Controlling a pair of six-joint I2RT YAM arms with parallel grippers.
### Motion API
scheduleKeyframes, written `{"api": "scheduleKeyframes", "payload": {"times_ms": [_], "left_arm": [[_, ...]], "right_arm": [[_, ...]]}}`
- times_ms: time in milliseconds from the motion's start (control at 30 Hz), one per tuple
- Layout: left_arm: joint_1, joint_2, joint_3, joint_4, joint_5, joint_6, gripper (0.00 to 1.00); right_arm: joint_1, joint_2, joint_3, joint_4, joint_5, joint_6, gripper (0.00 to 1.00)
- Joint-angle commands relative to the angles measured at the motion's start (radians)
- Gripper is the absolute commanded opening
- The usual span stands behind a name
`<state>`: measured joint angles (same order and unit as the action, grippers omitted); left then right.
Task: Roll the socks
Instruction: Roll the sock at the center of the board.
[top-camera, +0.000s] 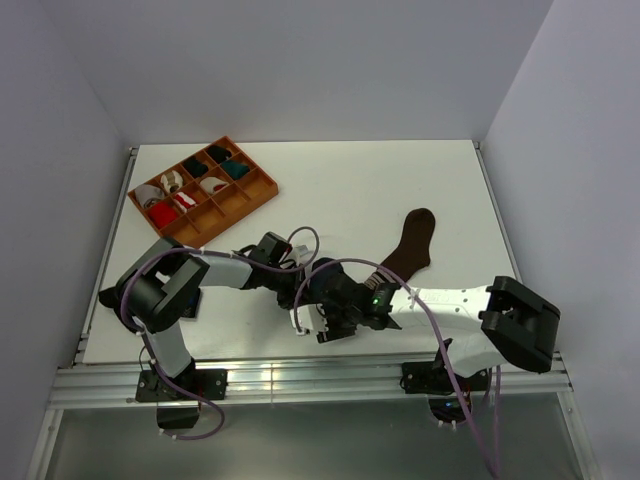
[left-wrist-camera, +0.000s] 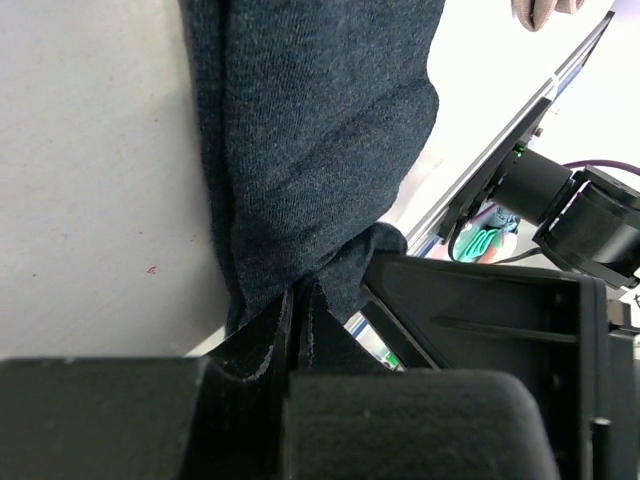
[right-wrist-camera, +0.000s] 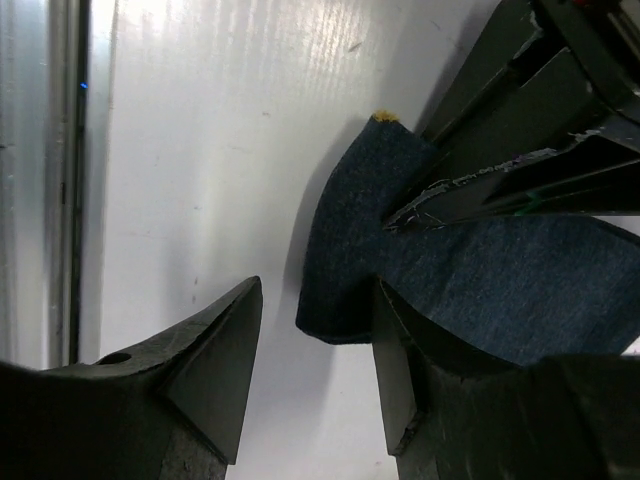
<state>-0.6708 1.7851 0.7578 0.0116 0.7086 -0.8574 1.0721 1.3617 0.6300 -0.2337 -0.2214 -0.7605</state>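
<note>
Navy sock (right-wrist-camera: 480, 290): plain dark knit, lying on the white table near its front edge. One end is bunched into a fold and pinched tight in the left gripper (left-wrist-camera: 300, 300), and a corner by that end is curled up with a small tan speck on its tip. Brown sock (top-camera: 410, 245): dark brown, flat and stretched out right of the table's middle, rounded toe pointing to the far side, near end hidden under the arm.
</note>
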Motion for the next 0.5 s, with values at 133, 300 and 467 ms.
{"api": "scheduleKeyframes", "payload": {"times_ms": [133, 300, 467], "left_arm": [[0.013, 0.039, -0.018, -0.062, -0.071, 0.043, 0.00], [0.016, 0.020, -0.037, -0.019, -0.055, 0.005, 0.07], [0.016, -0.042, -0.107, 0.131, -0.077, -0.126, 0.16]], "right_arm": [[0.023, 0.059, 0.017, 0.068, 0.109, 0.018, 0.34], [0.019, 0.051, 0.033, 0.021, 0.102, 0.027, 0.18], [-0.037, 0.019, 0.040, -0.033, 0.004, 0.021, 0.17]]}}
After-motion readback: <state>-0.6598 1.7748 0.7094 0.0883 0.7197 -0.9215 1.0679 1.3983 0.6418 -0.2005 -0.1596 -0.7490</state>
